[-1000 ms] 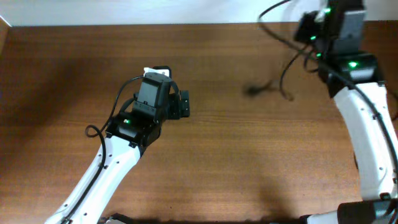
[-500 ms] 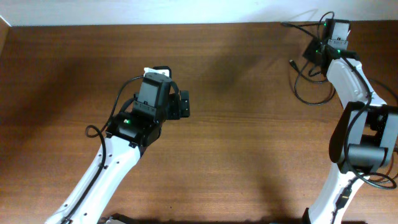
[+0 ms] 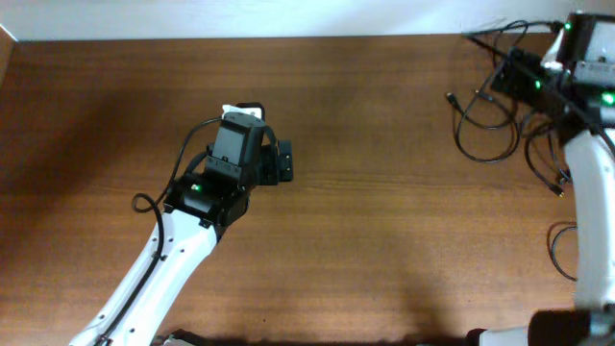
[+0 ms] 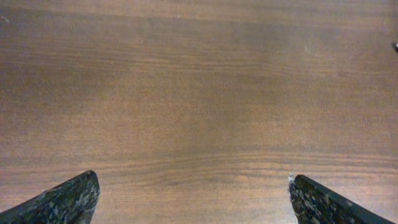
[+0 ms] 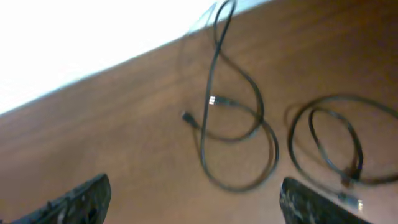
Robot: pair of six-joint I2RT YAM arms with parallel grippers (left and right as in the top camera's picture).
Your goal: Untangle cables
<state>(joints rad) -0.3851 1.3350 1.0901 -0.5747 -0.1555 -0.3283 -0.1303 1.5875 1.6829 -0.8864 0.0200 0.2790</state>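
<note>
Thin black cables lie in loose loops at the table's far right. One cable loop (image 3: pixel 485 158) (image 5: pixel 239 140) has a small plug end at its left. A second cable (image 3: pixel 544 165) (image 5: pixel 329 146) curls beside it, and a third cable (image 3: pixel 557 252) bends near the right edge. My right gripper (image 3: pixel 502 77) (image 5: pixel 196 202) hovers over the loops, open, with nothing between its fingers (image 5: pixel 81 199). Over bare wood at the table's middle left, my left gripper (image 3: pixel 284 161) (image 4: pixel 193 199) stands wide open and holds nothing.
The table's far edge (image 5: pixel 112 59) meets a white wall just beyond the cables. Thicker black wires (image 3: pixel 500 38) run from the right arm's wrist by the back right corner. The left arm (image 3: pixel 183 231) reaches in from the front left.
My right gripper has opened and let go of the cable it held aloft. The arm swung toward the back right corner, and the cables now lie on the table. The left arm stayed still.
</note>
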